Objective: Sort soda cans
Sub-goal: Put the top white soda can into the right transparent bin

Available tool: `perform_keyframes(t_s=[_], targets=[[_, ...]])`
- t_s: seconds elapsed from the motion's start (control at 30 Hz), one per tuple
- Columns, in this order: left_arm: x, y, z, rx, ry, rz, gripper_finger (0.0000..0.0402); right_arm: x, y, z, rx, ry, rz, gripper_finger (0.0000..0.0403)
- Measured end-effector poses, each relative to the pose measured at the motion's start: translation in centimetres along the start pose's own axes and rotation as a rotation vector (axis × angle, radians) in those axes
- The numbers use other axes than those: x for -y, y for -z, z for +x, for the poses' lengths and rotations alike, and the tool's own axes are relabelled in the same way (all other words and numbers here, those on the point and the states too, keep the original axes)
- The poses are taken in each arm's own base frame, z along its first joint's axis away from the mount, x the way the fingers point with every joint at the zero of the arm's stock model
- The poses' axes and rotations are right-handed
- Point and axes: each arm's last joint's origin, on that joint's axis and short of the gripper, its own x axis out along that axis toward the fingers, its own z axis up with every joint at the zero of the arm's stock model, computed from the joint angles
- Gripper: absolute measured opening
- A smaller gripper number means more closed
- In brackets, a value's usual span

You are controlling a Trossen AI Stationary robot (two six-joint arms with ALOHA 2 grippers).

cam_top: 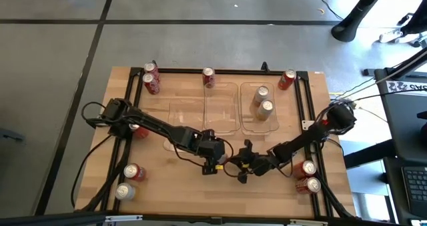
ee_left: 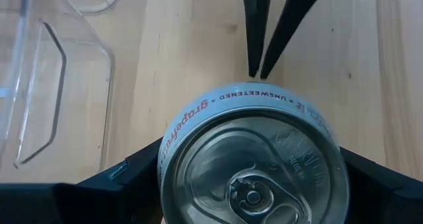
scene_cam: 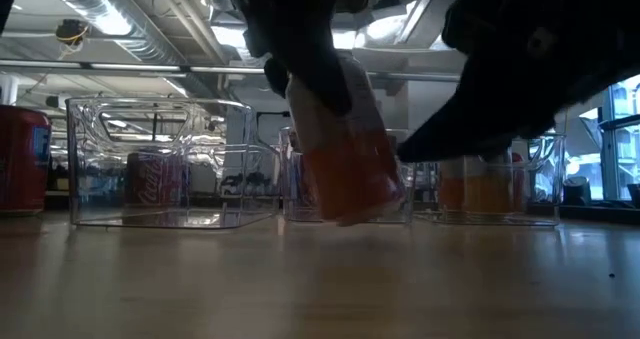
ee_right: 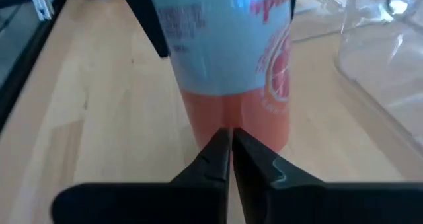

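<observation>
A soda can (ee_left: 254,171) with a silver top, a pale upper band and an orange lower half (scene_cam: 345,174) hangs near the table's front middle, with my left gripper (cam_top: 215,161) shut on it. My right gripper (cam_top: 241,169) is shut just right of the can, its tips (ee_right: 230,141) pointing at the can's orange lower wall. Two gold cans (cam_top: 263,103) stand in the right clear tray (cam_top: 275,123). Red cans stand along the far edge (cam_top: 209,77) and at both near corners (cam_top: 135,173) (cam_top: 310,176). My left gripper pinches the can's upper wall (ee_left: 173,141), just under the rim, between its two fingers (ee_left: 125,178), one on each side. The fingers come steeply from above. The can hangs tilted below them, its base clear of the table. My right gripper: I cannot tell whether its shut tips (ee_left: 256,69) touch the can's wall.
A second clear tray (cam_top: 203,113) stands left of the one with the gold cans, and both lie just beyond the grippers. A red can (scene_cam: 22,159) shows at the left of the low view. Black rails (cam_top: 313,113) frame the table.
</observation>
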Motion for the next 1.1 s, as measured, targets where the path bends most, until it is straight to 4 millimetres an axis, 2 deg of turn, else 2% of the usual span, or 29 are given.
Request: perform_keyframes(t_s=[0.1, 0.3, 0.57, 0.87, 1.1], targets=[[0.0, 0.0, 0.1, 0.000, 0.003, 0.001, 0.0292, 0.0, 0.5, 0.4, 0.007, 0.015, -0.001, 0.0004], [0.0, 0.0, 0.1, -0.002, 0.004, 0.002, 0.0292, 0.0, 1.1, 1.0, 0.014, 0.022, 0.001, 0.0010], [0.2, 0.3, 2.2, -0.011, -0.011, -0.003, 0.0293, 0.2, 1.6, 1.1, -0.004, 0.049, -0.019, 0.0005], [0.0, 0.0, 1.6, 0.013, -0.026, -0.032, 0.0295, 0.3, 1.6, 1.1, -0.010, 0.052, -0.020, 0.0003], [-0.1, -0.6, 1.4, 0.063, -0.038, -0.043, 0.0357, 0.4, 1.7, 1.2, -0.020, 0.052, -0.023, 0.0001]])
